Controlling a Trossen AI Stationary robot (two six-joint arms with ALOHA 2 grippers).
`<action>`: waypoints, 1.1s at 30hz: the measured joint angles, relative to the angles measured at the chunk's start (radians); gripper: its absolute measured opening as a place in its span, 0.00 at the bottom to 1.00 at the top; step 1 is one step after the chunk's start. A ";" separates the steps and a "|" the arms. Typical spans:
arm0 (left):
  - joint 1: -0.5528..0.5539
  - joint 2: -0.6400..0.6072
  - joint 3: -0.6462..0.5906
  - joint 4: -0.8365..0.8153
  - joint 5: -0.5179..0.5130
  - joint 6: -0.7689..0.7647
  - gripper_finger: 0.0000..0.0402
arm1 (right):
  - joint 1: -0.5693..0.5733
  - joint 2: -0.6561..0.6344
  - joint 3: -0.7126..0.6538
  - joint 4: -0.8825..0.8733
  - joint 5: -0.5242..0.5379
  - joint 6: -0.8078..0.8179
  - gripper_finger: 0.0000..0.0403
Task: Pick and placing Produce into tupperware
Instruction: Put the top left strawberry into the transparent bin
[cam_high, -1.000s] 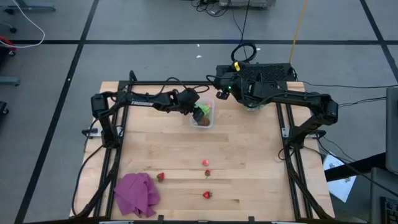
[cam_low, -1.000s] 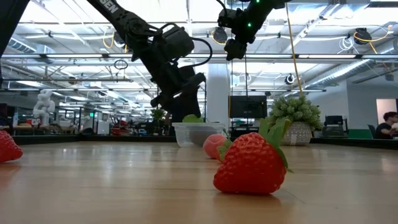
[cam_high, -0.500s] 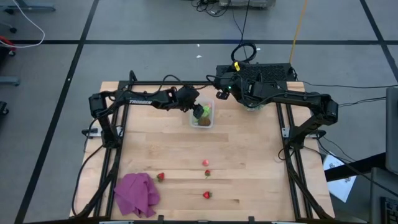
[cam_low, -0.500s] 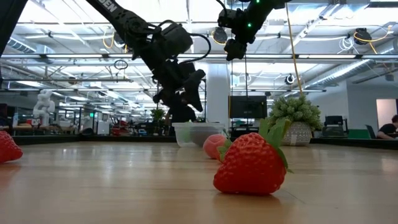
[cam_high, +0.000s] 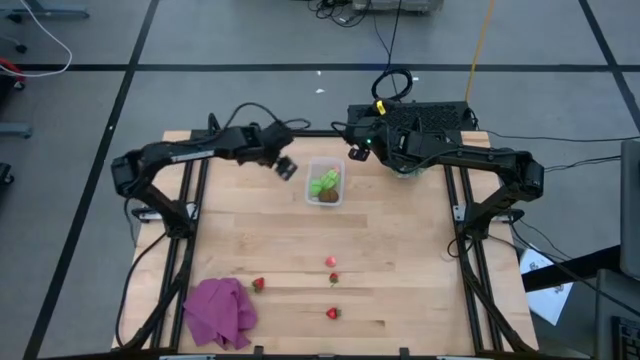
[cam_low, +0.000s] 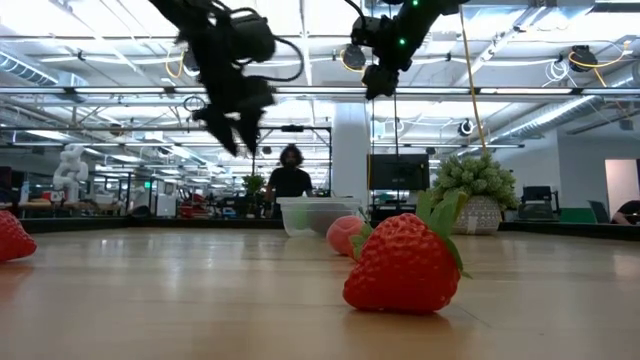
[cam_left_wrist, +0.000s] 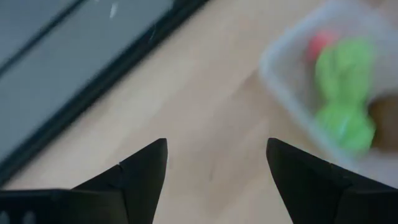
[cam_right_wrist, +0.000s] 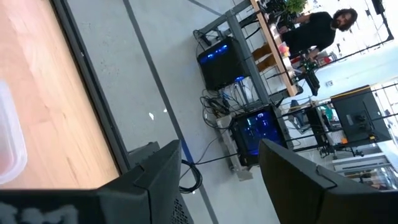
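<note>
The clear tupperware (cam_high: 326, 183) stands on the table toward the far edge. In it lie light green pieces (cam_left_wrist: 343, 87), a brown piece (cam_high: 327, 196) and something red (cam_left_wrist: 319, 44). My left gripper (cam_high: 285, 167) hangs open in the air to the tupperware's left, with nothing between its fingers (cam_left_wrist: 217, 146). My right gripper (cam_high: 357, 152) waits open, high over the far edge beside the tupperware (cam_right_wrist: 221, 149). Three red strawberries (cam_high: 258, 284) (cam_high: 334, 279) (cam_high: 332, 313) and a pink piece (cam_high: 330, 261) lie on the near half of the table.
A purple cloth (cam_high: 220, 312) lies at the near left corner. A spiky pale-green plant in a pot (cam_low: 476, 195) stands at the far right, under the right arm. Bare wood lies between the tupperware and the strawberries. A person (cam_low: 290, 178) stands in the room beyond.
My left gripper has risen out of the tupperware and drawn back toward the table's left edge, tipping less steeply downward. The green pieces stay lying in the tupperware. My right arm has kept still.
</note>
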 joint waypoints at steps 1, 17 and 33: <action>-0.009 -0.023 0.000 -0.085 0.010 -0.042 0.69 | 0.000 0.000 0.000 -0.006 0.000 0.000 0.50; -0.639 -0.082 -0.001 -0.467 0.112 -0.837 0.68 | 0.000 0.000 0.000 -0.014 0.000 0.045 0.50; -0.972 0.103 -0.001 -0.294 0.174 -1.207 0.68 | 0.000 0.000 0.000 -0.016 0.000 0.113 0.50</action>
